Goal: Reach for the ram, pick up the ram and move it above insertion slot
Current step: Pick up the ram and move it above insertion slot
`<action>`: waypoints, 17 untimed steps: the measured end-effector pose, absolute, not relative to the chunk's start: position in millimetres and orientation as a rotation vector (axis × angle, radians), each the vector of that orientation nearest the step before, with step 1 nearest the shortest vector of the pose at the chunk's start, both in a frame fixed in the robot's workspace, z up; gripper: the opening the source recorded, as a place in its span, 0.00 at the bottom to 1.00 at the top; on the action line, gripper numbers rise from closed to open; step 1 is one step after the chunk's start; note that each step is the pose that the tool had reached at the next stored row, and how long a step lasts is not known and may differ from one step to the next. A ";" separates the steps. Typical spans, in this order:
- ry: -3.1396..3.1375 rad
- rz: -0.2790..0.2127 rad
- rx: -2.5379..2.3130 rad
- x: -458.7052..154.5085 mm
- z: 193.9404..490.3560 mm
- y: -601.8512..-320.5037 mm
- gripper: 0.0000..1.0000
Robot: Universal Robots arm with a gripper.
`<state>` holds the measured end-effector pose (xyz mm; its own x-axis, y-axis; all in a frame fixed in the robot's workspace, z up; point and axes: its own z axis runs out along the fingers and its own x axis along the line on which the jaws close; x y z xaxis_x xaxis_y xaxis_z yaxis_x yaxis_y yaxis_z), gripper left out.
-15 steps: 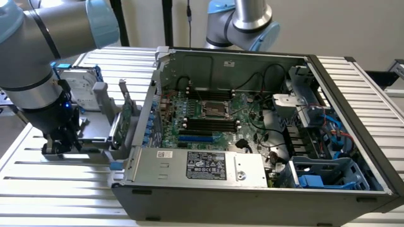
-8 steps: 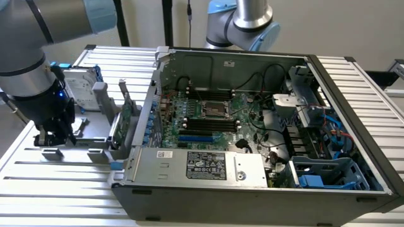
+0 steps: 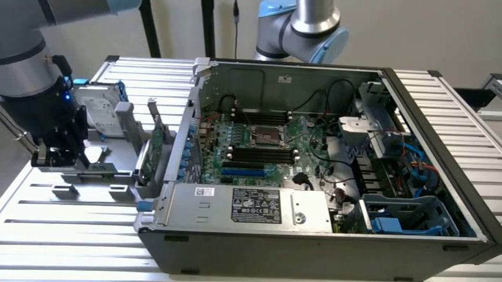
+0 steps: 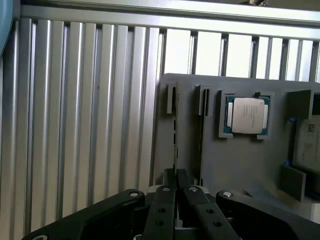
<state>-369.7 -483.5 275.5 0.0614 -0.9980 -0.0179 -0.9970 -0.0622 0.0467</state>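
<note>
On the ribbed metal table [image 4: 75, 125], the gripper [image 4: 176, 174] pinches the ram [image 4: 175, 132], upright just above a gray tray [image 4: 240, 165] near a square chip [image 4: 247, 115].

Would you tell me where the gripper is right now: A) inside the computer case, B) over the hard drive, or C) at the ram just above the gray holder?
C: the gripper is closed on the ram, which is on edge just above the holder, outside the case.

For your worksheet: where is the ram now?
The ram is edge-on just above the grey holder, near the processor, gripped by the end effector, at the exterior view's left.
</note>
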 end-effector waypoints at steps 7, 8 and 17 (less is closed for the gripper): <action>-2.136 -0.071 2.272 -359.5 307.3 -483.5 0.13; -2.136 -0.071 2.272 -357.0 312.1 -483.5 0.13; -2.137 -0.074 2.273 -329.5 349.7 -483.2 0.13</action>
<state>-329.5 -483.2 349.7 0.0613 -0.9979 -0.0203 -0.9969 -0.0622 0.0474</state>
